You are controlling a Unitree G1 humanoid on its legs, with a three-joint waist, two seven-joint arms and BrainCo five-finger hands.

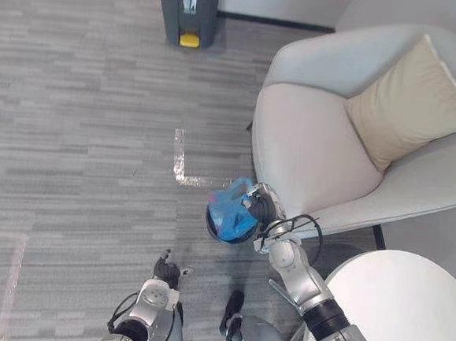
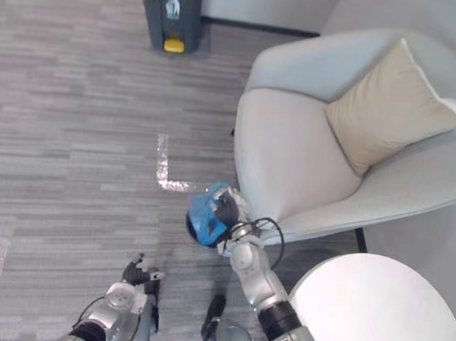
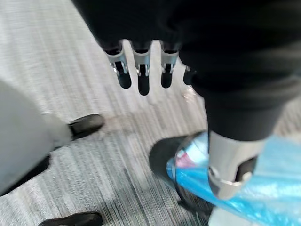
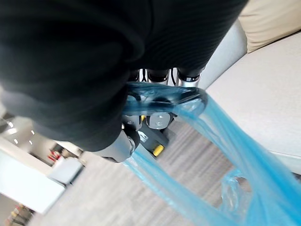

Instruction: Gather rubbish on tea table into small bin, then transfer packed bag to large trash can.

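The right hand (image 1: 261, 207) had fingers curled round the packed blue bag (image 1: 226, 216), not yet in the big bin (image 1: 189, 9) at eleven o'clock. The left hand (image 1: 166, 273) had straight fingers

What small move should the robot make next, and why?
Probably lift the bag clear of the small bin: the right hand has its fingers curled round the blue bag, which still sits in the bin.

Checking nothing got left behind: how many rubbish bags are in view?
1. The blue bag sits in the small bin, held by the right hand, which is curled through its loops, beside the front edge of the armchair. Another could be hidden behind the armchair.
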